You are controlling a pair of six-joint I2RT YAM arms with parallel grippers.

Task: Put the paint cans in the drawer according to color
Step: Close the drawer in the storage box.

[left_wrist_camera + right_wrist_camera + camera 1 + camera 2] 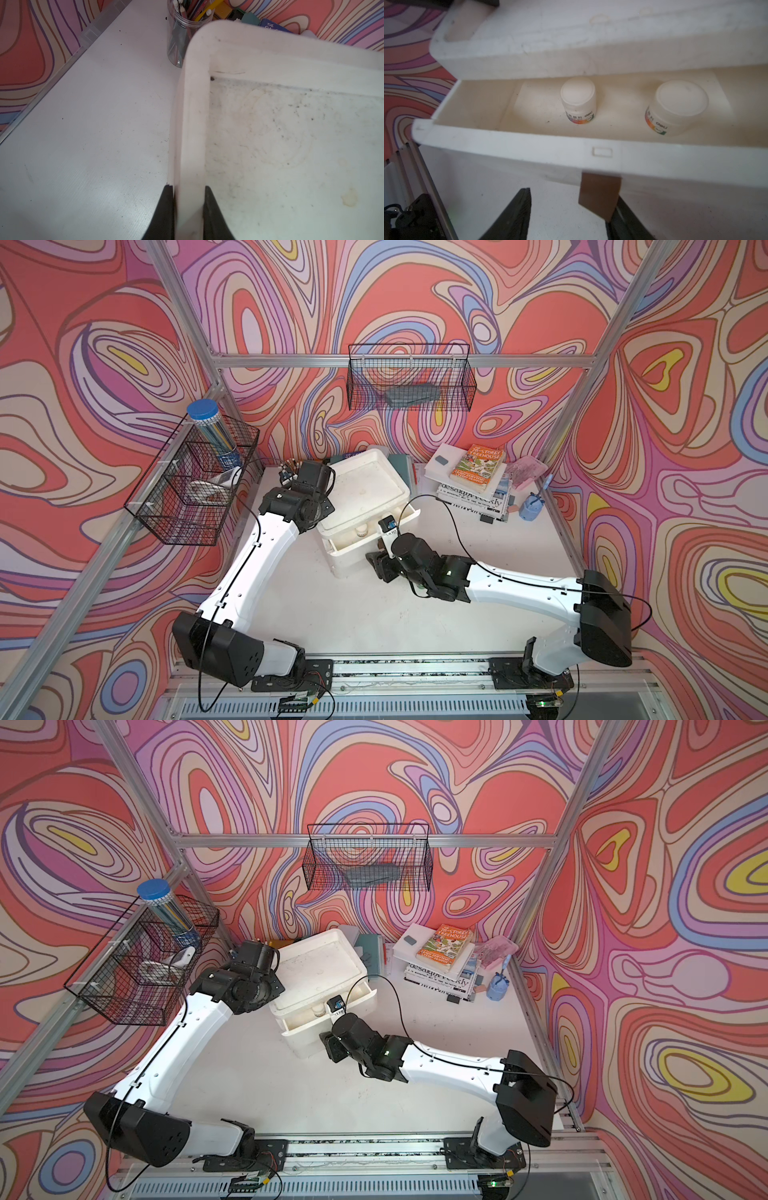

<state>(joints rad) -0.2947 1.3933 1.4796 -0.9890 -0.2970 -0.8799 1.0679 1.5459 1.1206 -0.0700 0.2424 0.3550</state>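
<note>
left end effector [189,193] clamped on the cabinet [193,124] rim — right end effector [572,196] apart by the open drawer [529,149], two white cans [578,99] [675,108] inside.

You are looking at a white table [332,614] that is carrying everything here. A white drawer unit [353,568] is standing on it toward the back, a little left of middle, with one drawer pulled out. Just beside the unit's far left corner, a clear jar of pencils [178,41] is standing upright on the table. Toward the back right corner, a pile of magazines and books [473,499] is lying flat. Just beside the pile, a small blue object [534,506] is standing and a small pink block [514,509] is lying. The bare surface is showing scuffs and dark specks.
</note>
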